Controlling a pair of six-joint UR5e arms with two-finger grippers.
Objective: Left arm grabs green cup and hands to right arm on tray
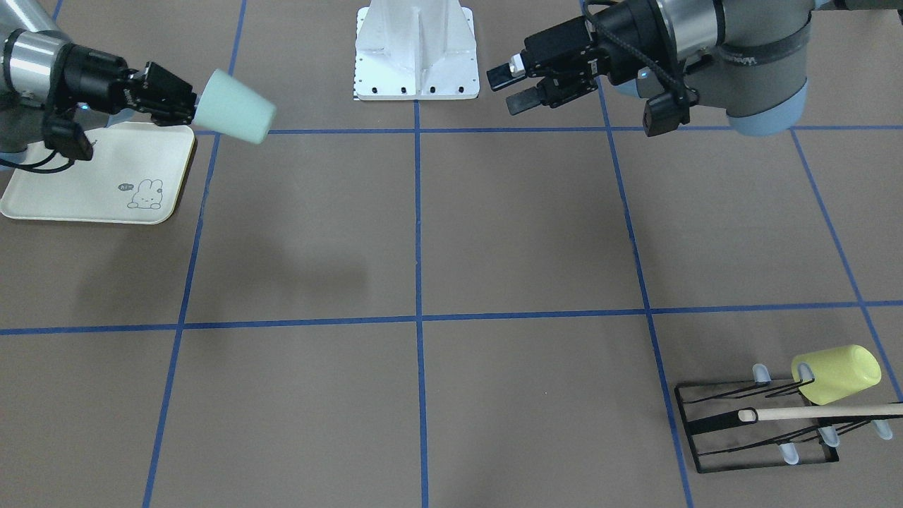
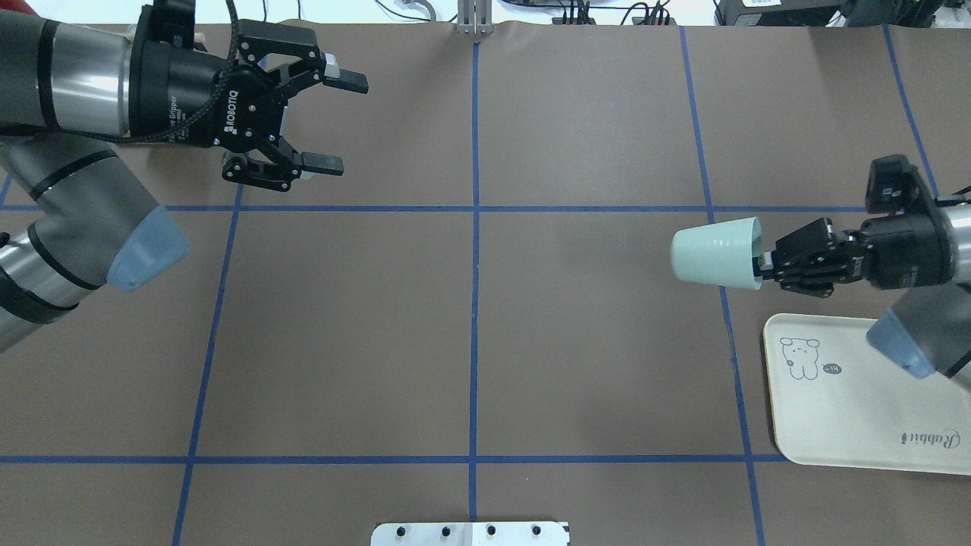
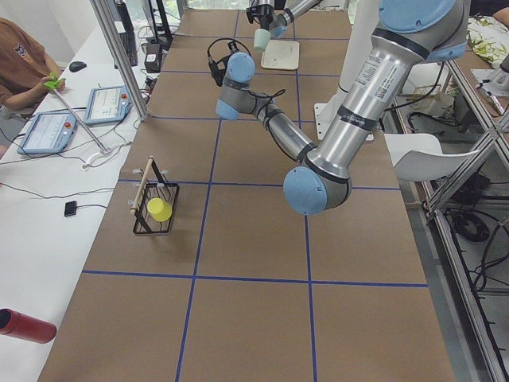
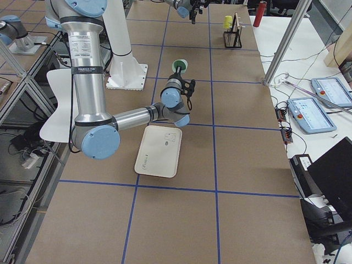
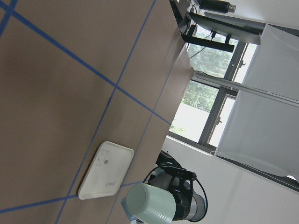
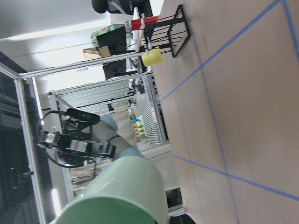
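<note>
Front-facing view: two grippers, two cups, one tray. The right gripper (image 1: 189, 106) pinches the rim of the green cup (image 1: 234, 108), which lies sideways in the air with its base pointing toward the middle of the table. It hangs near a corner of the tray (image 1: 77, 187) and does not rest on it. The left gripper (image 1: 509, 90) has its fingers spread and holds nothing. A single yellow-green cup (image 1: 837, 372) hangs on a black wire rack (image 1: 755, 432) with a wooden dowel (image 1: 811, 412).

Overhead view: the left gripper (image 2: 343, 121) is spread wide and well apart from the cup. The right gripper (image 2: 766, 265) is clamped on the green cup (image 2: 715, 252) at its wide end. The tray (image 2: 857, 417) lies just beside, bearing one rabbit drawing.

Left side view: one green cup (image 3: 261, 38) is held far off beside the tray (image 3: 280, 56). One yellow-green cup (image 3: 160, 209) is in the rack (image 3: 151, 227).

Right side view: the green cup (image 4: 180, 66) is held beyond the tray (image 4: 159, 151).

Left wrist view: the green cup's (image 5: 150, 204) base faces the camera, with the tray (image 5: 105, 170) on the table nearby.

Right wrist view: the green cup (image 6: 122, 193) fills the lower frame. The yellow-green cup (image 6: 152, 58) is far off.
</note>
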